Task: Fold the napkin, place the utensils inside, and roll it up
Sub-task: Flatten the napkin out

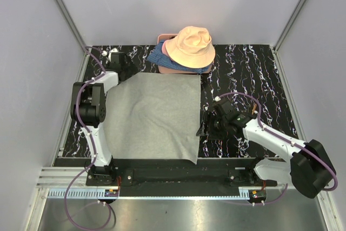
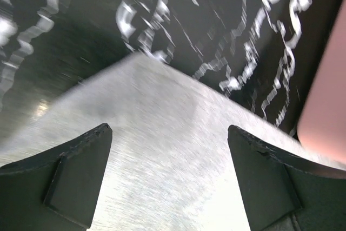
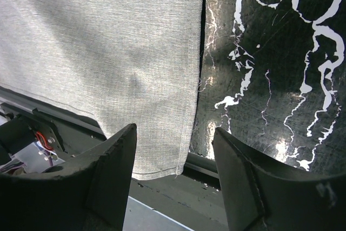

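Observation:
The light-grey napkin [image 1: 154,117] lies spread flat on the black marbled table [image 1: 254,79]; its near right corner [image 3: 162,166] hangs over the table's front edge. My left gripper [image 1: 125,66] hovers open over the napkin's far left corner [image 2: 140,63], and only cloth shows between its fingers [image 2: 81,171]. My right gripper [image 1: 203,128] is open low at the napkin's right edge [image 3: 194,79], with one finger over the cloth and the other over bare table. Neither gripper holds anything. The utensils are mostly hidden by my right arm, with only a wooden end in view.
A peach bucket hat [image 1: 190,47] sits on blue patterned fabric [image 1: 157,57] and a pink box [image 1: 164,38] at the back middle. In the left wrist view, a pink surface [image 2: 324,112] lies close on the right. White walls enclose the table.

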Tool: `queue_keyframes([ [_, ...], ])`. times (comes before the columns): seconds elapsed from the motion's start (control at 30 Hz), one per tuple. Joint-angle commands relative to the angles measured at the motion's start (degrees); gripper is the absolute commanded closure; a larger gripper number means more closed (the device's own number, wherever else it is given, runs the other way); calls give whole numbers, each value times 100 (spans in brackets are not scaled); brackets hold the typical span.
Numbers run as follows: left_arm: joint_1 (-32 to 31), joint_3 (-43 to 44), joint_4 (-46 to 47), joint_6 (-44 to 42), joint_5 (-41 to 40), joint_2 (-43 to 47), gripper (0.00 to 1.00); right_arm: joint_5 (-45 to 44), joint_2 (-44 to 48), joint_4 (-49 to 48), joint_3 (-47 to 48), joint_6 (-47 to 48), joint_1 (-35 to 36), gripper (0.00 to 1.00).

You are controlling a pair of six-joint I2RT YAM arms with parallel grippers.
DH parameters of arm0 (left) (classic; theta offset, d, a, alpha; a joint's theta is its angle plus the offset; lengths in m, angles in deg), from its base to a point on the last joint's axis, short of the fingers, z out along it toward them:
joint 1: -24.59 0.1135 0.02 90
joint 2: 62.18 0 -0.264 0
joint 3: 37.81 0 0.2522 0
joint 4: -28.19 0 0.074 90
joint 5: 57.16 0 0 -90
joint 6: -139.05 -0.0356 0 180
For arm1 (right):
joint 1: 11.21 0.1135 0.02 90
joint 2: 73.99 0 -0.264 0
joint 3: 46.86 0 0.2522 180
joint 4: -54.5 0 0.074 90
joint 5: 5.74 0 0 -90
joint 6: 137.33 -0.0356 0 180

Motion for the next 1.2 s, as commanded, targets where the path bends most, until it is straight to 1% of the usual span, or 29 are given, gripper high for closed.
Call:
queue_keyframes([
  [0.0,-104,-32,15,12,461,151,9,161,-140,-126,174,70,-37,33],
  [0.13,-104,-76,-73,-67,418,28,9,152,-122,-134,122,53,-37,33],
  [0.43,46,635,-442,-181,251,-516,8,144,27,-152,60,-27,-37,33],
  [0.7,151,1075,-583,-199,-56,-710,8,152,88,-134,43,-71,-37,33],
  [0.93,204,988,-390,-243,-189,-421,8,108,150,-134,7,-114,-37,32],
  [1.17,204,1190,-425,-480,-303,-70,7,30,53,-134,34,-71,-37,33],
])
